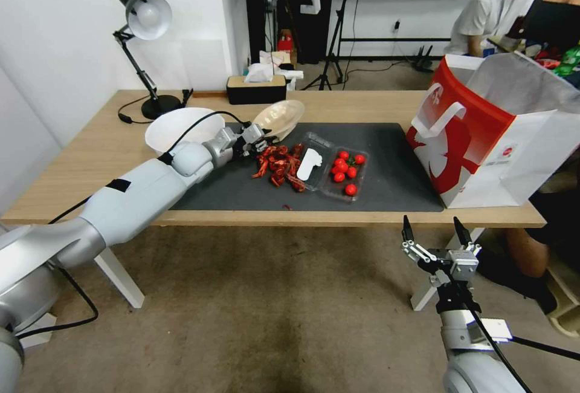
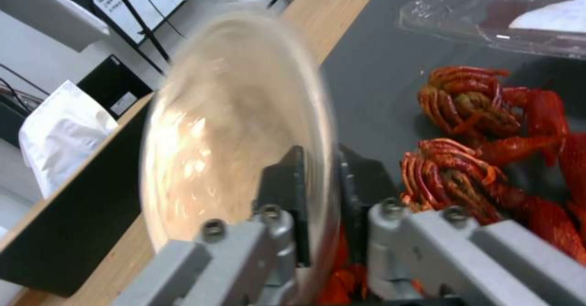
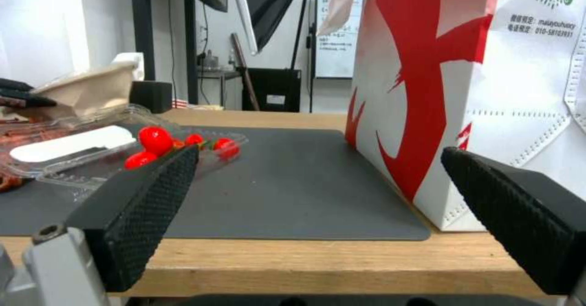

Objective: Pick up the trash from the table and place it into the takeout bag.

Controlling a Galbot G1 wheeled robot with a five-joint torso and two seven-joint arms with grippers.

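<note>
While the left arm is stretched forward and across the table [image 1: 78,157], the left gripper [image 1: 258,136] is held just above the far left part of the dark mat [image 1: 393,181], its fingers [image 2: 287,191] clamped on the rim of a beige bowl [image 1: 279,118]. The bowl is lifted clear of the mat and tipped on edge, its hollow turned up and toward the left gripper, its rim slanting toward the far side of the table. It is seen as shallow, glossy and pale. Red crayfish shells [image 1: 281,166] are heaped just beside it, next to a clear box of tomatoes [image 1: 338,169]. The takeout bag [image 1: 495,133] is stood upright at the right end. The right gripper [image 1: 436,234] is held below the table's near edge, fingers spread wide around nothing.
</note>
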